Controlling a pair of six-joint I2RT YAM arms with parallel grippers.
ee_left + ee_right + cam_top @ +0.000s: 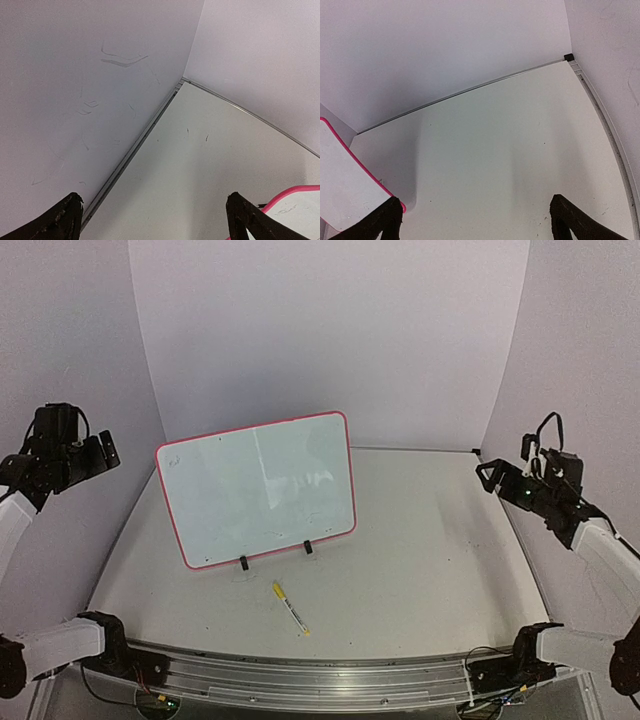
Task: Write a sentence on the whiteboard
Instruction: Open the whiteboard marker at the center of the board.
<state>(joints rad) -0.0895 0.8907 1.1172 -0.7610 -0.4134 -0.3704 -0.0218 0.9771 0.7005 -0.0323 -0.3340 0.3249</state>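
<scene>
- At the counter's [430, 560] middle-left, we are seeing the whiteboard [256, 490] standing tilted on two black clips [244, 563], glossy white and pink-edged.
- Wide counter room is lying to its right, and a yellow marker [290, 607] is resting just in front.
- All the views are showing the left gripper [153, 200] and right gripper [475, 200] released, grasping nothing.

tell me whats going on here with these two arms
Nothing is being handled yet. The whiteboard stands propped on the table, with no writing I can make out. A yellow marker lies on the table just in front of it, untouched. The left gripper and right gripper are both open and empty, raised out at the sides, away from board and marker.
</scene>
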